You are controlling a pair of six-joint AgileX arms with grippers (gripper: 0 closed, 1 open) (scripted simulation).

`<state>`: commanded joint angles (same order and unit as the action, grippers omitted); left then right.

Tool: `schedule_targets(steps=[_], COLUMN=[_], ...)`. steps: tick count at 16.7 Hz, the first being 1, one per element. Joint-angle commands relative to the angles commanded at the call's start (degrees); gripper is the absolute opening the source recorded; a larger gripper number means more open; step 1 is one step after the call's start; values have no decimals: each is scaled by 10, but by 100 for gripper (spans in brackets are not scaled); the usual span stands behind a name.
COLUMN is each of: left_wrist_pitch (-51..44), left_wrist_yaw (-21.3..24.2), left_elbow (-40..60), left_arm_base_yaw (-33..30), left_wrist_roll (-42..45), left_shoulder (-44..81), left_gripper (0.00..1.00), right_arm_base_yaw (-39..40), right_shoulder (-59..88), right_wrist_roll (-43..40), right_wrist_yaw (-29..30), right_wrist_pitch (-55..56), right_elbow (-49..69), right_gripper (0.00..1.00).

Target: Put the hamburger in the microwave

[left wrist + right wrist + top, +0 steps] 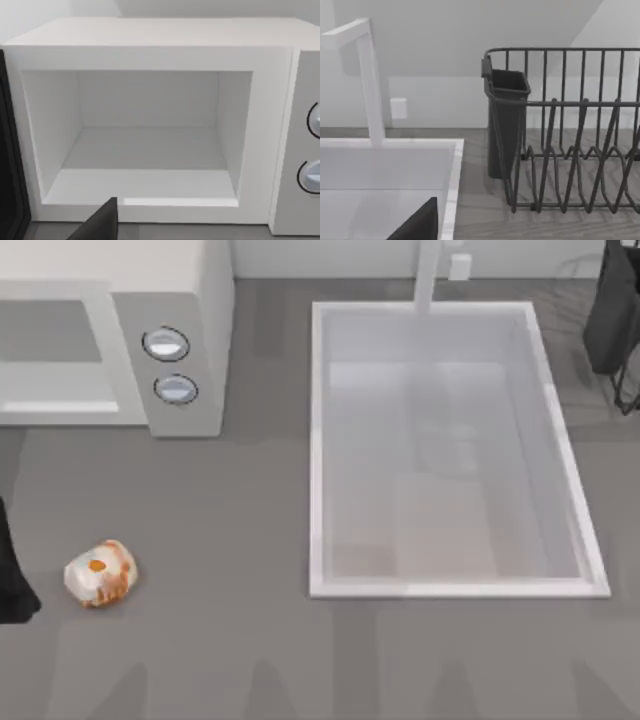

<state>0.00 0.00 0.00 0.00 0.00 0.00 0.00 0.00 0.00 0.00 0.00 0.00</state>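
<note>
The hamburger [100, 573], lower left on the desk [220, 640], should be grasped squarely; gripper states cannot be told.

Microwave [150, 55] showing a smooth, matt off-white casing, its dials [166, 344] looking like glossy silver-blue metal; worktop [220, 640] appearing matt grey with faint wood-like streaks; sink [320, 440] presenting a smooth white rim; dish rack [580, 130] reading as dark wire; hamburger [100, 573] looking wrapped in crinkled paper
</note>
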Motion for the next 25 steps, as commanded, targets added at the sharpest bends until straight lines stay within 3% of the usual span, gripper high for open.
schedule_targets(steps=[4, 8, 18, 25], left_wrist_pitch=[-13, -82, -373, -524], left_wrist_yaw=[0, 0, 3, 2], left_elbow=[16, 102, 432, 620], left_arm_base_yaw=[-2, -18, -78, -109], left_wrist_roll=[10, 64, 273, 388], left_shoulder=[18, 127, 674, 949], left_gripper=[100, 100, 100, 100], right_arm_base_yaw=[0, 0, 0, 0], right_shoulder=[0, 0, 0, 0], right_wrist_roll=[0, 0, 0, 0], right_wrist_yaw=[0, 0, 0, 0], right_wrist_pitch=[0, 0, 0, 0], right_elbow=[0, 0, 0, 0], right_gripper=[100, 100, 100, 100])
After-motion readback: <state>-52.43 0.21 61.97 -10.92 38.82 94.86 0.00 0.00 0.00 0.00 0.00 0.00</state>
